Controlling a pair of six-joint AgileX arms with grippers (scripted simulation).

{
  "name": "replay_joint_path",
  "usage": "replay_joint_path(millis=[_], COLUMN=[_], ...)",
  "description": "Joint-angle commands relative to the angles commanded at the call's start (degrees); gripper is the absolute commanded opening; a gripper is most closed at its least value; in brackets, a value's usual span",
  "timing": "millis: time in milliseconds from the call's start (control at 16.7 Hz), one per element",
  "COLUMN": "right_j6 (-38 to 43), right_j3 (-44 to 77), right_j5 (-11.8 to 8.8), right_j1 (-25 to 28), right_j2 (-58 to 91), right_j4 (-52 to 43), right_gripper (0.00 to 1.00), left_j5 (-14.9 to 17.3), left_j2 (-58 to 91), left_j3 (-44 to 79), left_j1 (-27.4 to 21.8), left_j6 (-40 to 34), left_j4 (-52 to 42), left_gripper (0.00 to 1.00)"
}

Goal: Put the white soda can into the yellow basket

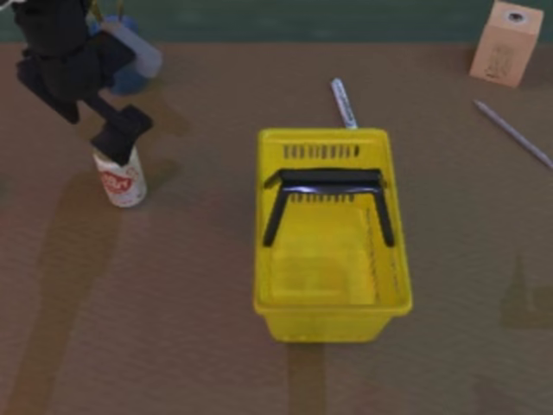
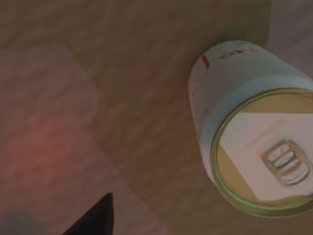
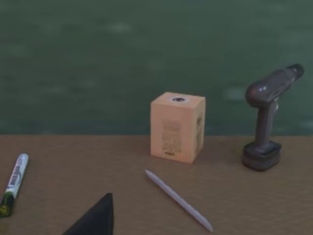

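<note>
— Brown, faintly woven table (image 1: pixel 190 346) is filling the top view. Where is the left arm reaching?

— It is angling down from the upper left corner, the left gripper (image 1: pixel 119 143) hanging right over the white soda can (image 1: pixel 120 180); whether its fingers are apart, I cannot tell.

— And the can?

— It is standing upright at middle left, a smooth cylinder with a dull metal top, well apart from the slotted plastic yellow basket (image 1: pixel 333 303) at center. The right gripper is showing only as a dark tip (image 3: pixel 95 218).
</note>
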Motion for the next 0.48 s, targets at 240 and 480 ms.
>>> replay_joint_path(millis=[240,480], right_j6=[0.0,0.0], right_j3=[0.0,0.0], right_j5=[0.0,0.0], right_j1=[0.0,0.0], right_j2=[0.0,0.0], right_j4=[0.0,0.0], right_gripper=[1.0,1.0], left_j5=[-0.18,-0.18], left_j2=[5.51,5.51], left_j3=[4.99,4.99], left_j1=[-0.13,-0.13], left_j6=[1.16,1.16], left_j4=[-2.41,-2.41], left_gripper=[1.0,1.0])
